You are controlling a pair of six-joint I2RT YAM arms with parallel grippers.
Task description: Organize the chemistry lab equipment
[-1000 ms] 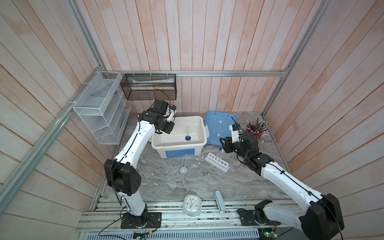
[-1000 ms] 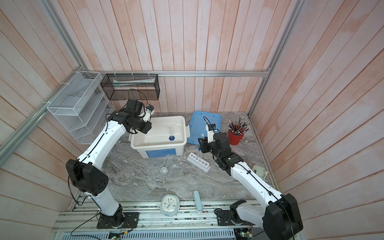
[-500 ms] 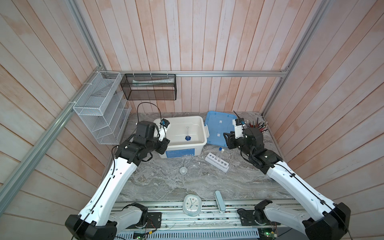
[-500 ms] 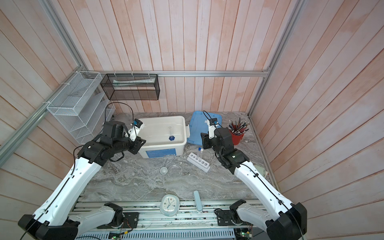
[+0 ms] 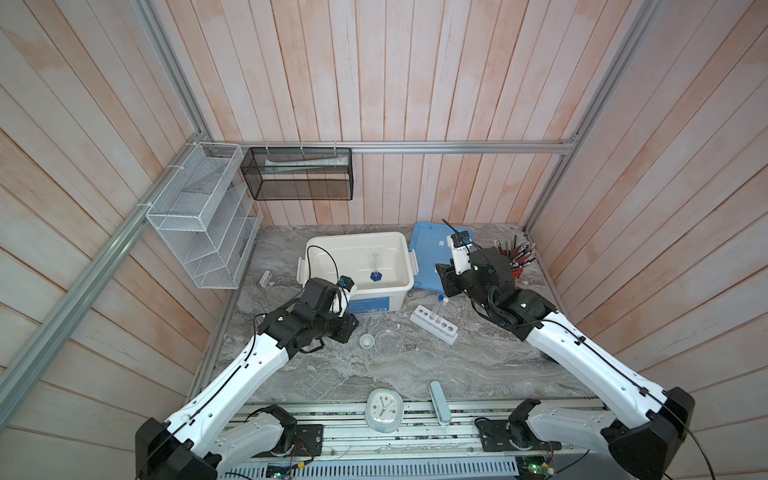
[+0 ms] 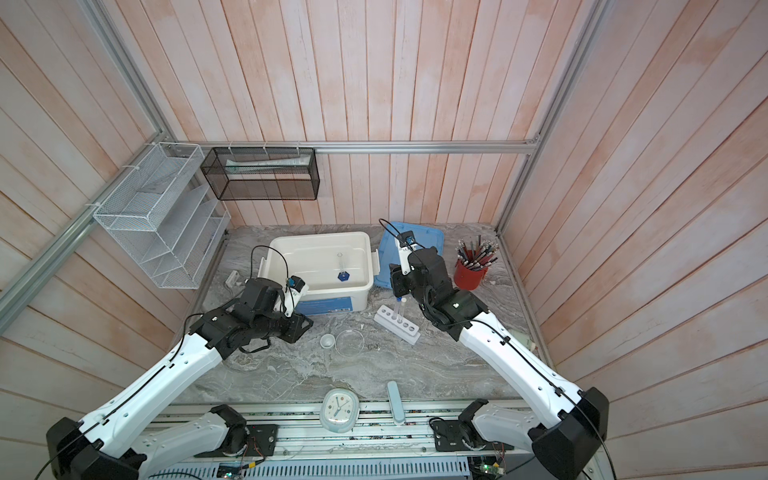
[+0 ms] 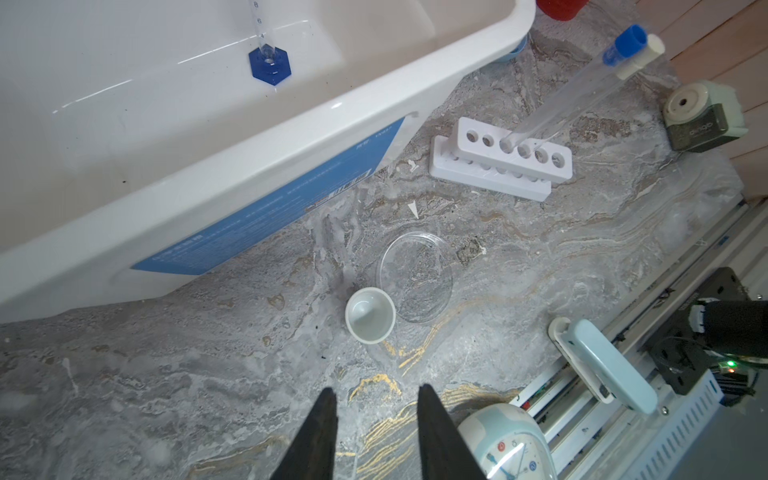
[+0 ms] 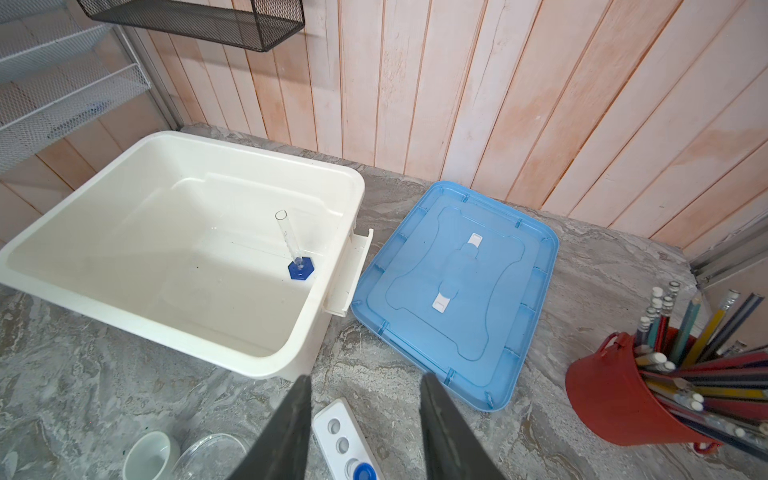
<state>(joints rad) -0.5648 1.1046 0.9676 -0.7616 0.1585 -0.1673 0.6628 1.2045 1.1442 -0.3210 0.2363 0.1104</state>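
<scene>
- A bench (image 5: pixel 478 365) with a marbled grey top, seen from above, with two white robot arms reaching in from the near edge.
- An open white bin (image 5: pixel 357 239) sits at the back. The blue-hexagon-based clear vessel (image 5: pixel 376 275) already stands upright inside it, and the bin's blue lid (image 5: pixel 428 249) lies flat just beside it.
- The white six-hole rack (image 5: pixel 434 330) lies on the bench in front of the bin. The blue-capped tube (image 7: pixel 627 41) and the white-capped tube (image 7: pixel 648 50) stand side by side in its middle holes.
- The small white dish (image 7: pixel 370 316) and the clear petri dish (image 7: pixel 415 278) sit just beside each other, seemingly touching, on open bench near the bin's front wall.
- The left end effector (image 7: pixel 376 390) hovers over bare bench, pointing at the small white dish. Its jaws are partly apart with nothing between them.
- The right end effector (image 8: pixel 365 378) hangs above the rack's end, also partly spread and empty.
- Judged from this layout, the step in hand is the left arm's approach to the dishes. The next move calls for straddling the small dish's rim without nudging the petri dish.
- Room is open on the near side toward the round white clock (image 5: pixel 384 411). It is tight toward the bin wall, and the tall tubes under the right arm could be knocked.
</scene>
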